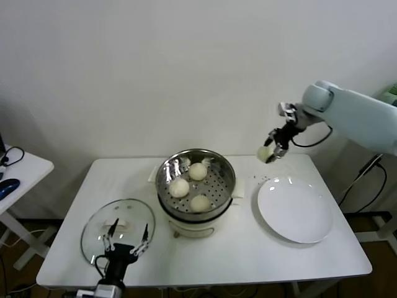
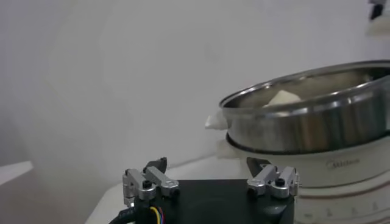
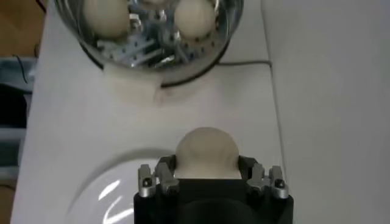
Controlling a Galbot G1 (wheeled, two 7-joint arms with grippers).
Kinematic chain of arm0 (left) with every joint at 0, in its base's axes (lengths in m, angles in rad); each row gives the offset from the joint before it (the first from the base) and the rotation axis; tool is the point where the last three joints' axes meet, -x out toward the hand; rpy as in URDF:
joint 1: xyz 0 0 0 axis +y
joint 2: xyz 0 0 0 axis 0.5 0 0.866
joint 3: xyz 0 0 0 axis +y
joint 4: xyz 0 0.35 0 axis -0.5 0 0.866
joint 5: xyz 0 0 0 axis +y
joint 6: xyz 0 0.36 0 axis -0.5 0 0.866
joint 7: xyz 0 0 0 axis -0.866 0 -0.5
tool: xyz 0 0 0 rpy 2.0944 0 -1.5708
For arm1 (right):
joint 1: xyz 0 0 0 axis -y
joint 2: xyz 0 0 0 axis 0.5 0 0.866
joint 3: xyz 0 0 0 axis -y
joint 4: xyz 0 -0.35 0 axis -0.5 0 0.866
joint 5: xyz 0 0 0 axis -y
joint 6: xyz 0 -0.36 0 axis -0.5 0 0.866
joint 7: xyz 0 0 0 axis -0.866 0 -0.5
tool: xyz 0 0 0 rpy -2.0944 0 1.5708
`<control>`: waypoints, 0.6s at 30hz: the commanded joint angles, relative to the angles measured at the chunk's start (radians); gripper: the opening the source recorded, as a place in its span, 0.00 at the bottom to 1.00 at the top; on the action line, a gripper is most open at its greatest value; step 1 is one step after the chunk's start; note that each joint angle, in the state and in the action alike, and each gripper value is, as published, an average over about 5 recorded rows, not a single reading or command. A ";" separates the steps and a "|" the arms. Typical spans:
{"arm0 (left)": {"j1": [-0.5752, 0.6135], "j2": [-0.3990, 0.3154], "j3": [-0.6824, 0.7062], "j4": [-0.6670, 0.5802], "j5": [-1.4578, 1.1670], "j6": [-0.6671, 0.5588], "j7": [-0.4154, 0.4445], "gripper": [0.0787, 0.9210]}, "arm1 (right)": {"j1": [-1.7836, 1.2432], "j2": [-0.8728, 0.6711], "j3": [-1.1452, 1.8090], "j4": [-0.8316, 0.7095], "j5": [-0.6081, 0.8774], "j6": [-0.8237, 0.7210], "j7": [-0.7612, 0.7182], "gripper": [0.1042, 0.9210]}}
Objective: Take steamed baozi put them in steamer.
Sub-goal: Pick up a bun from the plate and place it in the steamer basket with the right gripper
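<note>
At the near edge of the table (image 1: 248, 251), the left gripper (image 1: 127, 243) is parked low over the glass lid (image 1: 118, 228), its fingers (image 2: 152, 181) spread apart and holding nothing. The lid lies flat on the table's left part, just beside the steamer (image 1: 195, 214).

Mid-table: the steamer's steel pot stands on its cream base. 3 buns (image 1: 179, 187) sit on the perforated floor, 1 toward the back, 1 to the left, 1 toward the front; apart or touching, cannot tell. In the left wrist view the pot rim (image 2: 304, 88) rises just beyond the gripper.

Right of the steamer, near but apart: a white plate (image 1: 296, 211), flat, nothing on it.

Farther back, right side: the right gripper (image 1: 268, 153) hangs in the air above the table's rear edge, beyond the plate's far rim. It pinches bun no. 4 (image 3: 207, 152) between its fingertips; the right wrist view shows the bun seated between both fingers, with the plate below it and the steamer (image 3: 152, 36) farther off.
</note>
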 commanded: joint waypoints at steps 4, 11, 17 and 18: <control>-0.012 -0.024 0.052 -0.072 -0.008 0.021 -0.003 0.88 | 0.194 0.282 -0.300 0.075 0.499 -0.105 0.073 0.69; -0.016 -0.015 0.028 -0.102 -0.034 0.031 -0.001 0.88 | 0.137 0.361 -0.308 0.073 0.522 -0.117 0.098 0.69; -0.003 -0.008 0.011 -0.084 -0.044 0.017 0.001 0.88 | 0.082 0.386 -0.309 0.060 0.488 -0.120 0.107 0.69; -0.003 -0.008 0.010 -0.082 -0.045 0.016 0.001 0.88 | 0.073 0.387 -0.310 0.057 0.480 -0.119 0.107 0.69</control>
